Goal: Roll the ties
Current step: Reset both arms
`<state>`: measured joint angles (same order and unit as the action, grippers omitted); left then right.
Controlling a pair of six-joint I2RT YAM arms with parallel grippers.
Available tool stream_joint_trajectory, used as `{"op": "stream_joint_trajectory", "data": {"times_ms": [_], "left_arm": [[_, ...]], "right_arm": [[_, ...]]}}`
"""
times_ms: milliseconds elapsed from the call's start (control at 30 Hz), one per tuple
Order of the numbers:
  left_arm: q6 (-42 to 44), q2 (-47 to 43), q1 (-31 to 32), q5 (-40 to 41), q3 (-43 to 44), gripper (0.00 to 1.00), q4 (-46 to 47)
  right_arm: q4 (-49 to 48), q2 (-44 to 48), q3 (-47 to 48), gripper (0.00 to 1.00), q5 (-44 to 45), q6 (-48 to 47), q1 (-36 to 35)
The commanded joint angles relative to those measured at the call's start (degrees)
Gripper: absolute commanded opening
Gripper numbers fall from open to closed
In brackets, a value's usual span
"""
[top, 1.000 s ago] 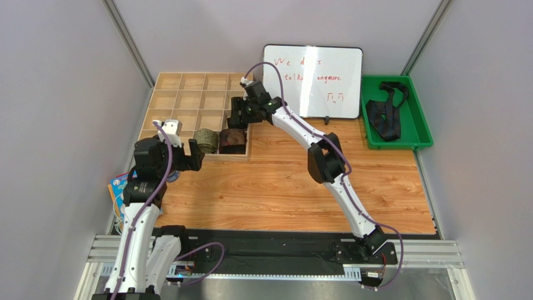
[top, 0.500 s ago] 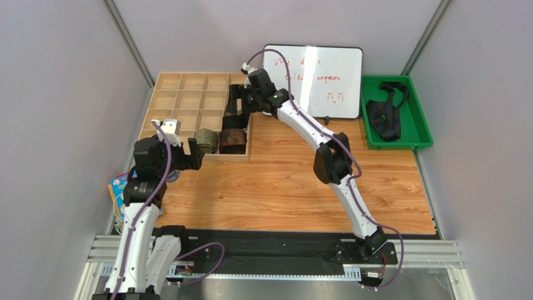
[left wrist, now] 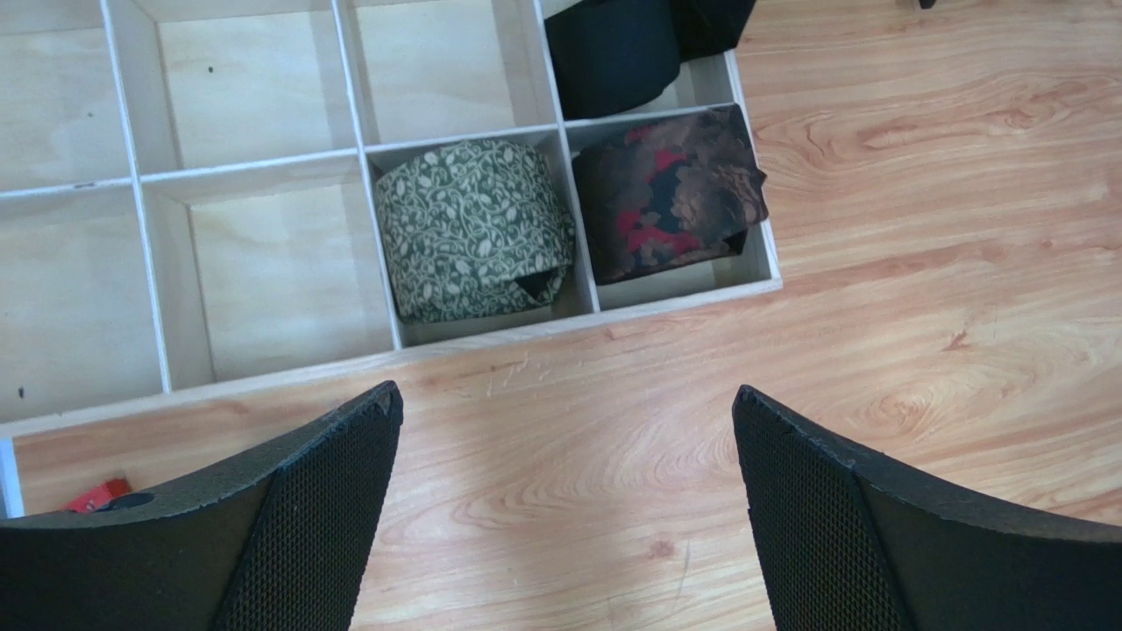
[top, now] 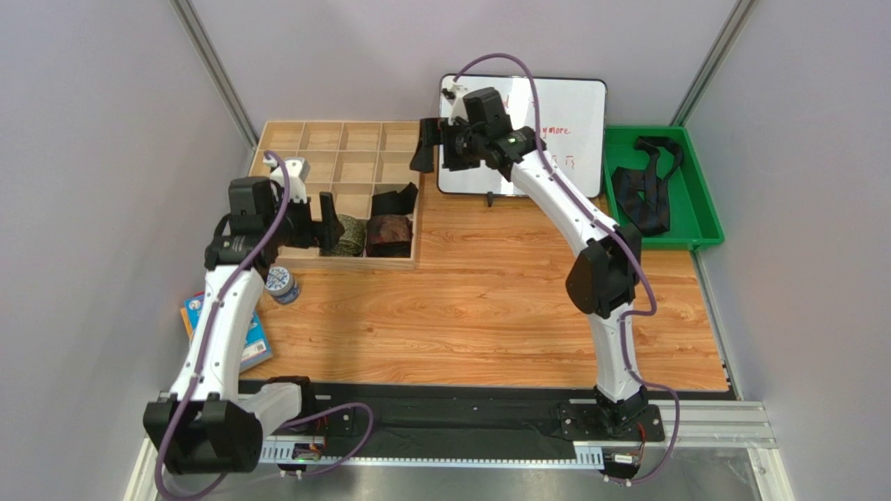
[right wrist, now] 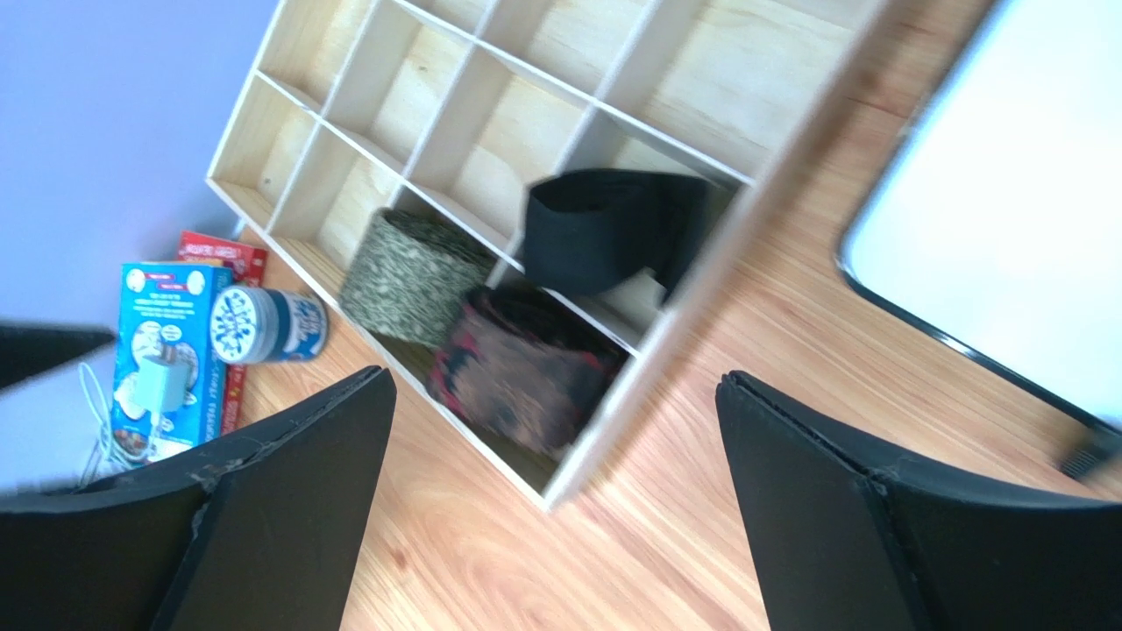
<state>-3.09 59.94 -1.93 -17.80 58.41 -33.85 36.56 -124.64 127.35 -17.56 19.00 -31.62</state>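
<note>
Right pincer off coiled black tie

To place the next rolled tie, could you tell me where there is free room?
Free: organizer cells left of the olive tie and the far rows; the table between organizer and green bin. Crowded: the organizer's near-right corner.

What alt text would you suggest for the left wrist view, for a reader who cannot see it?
An olive-green patterned rolled tie and a reddish-brown rolled tie sit side by side in the near row of a wooden compartment tray, with a black tie in the compartment behind the reddish-brown one. The open left gripper hangs over the wooden table.
</note>
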Motion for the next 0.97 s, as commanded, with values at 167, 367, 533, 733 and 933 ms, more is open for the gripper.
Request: {"op": "stream_joint_trajectory", "data": {"times_ms": [167,367,533,733,933], "left_arm": [[2.2,12.1,-0.3,-1.7,13.0,0.99,-6.0],[5.6,19.9,-0.3,-2.1,19.9,0.99,-13.2],[3.9,19.4,-0.3,-2.0,16.7,0.99,-11.5],[4.5,17.3,0.7,-1.7,11.9,0.99,-11.1],[7.6,16.6,3.7,2.5,11.6,1.0,-11.5]], "right_arm": [[5.2,17.7,-15.9,1.0,-4.2,-8.9,9.5],[5.9,30.1,-33.1,1.0,-3.8,-11.8,17.0],[6.9,40.0,-47.3,1.0,-2.9,-15.9,24.8],[7.7,50.5,-59.8,1.0,-3.3,-18.0,29.9],[7.5,55.0,-63.2,1.0,-2.7,-17.9,30.0]]}}
